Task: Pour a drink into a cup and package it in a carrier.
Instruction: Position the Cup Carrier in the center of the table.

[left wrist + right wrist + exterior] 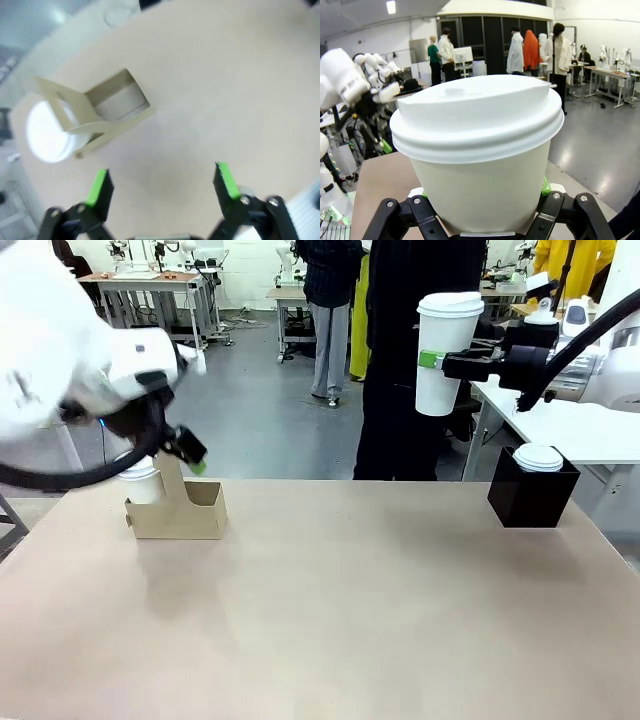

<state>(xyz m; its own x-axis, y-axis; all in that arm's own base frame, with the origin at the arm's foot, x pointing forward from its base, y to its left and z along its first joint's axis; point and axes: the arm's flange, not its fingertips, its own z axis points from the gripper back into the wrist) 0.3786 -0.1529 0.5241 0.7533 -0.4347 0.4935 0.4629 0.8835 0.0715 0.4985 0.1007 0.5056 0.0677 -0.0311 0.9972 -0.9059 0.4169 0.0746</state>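
Although pinched mid-wall by the right end effector (441, 361), the thin paper cup (447, 330) probably dents easily, so grip stays gentle; the left end effector (192, 453) hovers spread over the carrier (186, 510).

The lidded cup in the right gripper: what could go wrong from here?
1. The cup is pinched at its sides by the right gripper, high above the table and far across from the carrier; a slip could drop it.
2. The left gripper hovers open close by the carrier, so the arms might collide there.
3. One pocket already holds another white cup; only the free pocket beside the upright handle is left.
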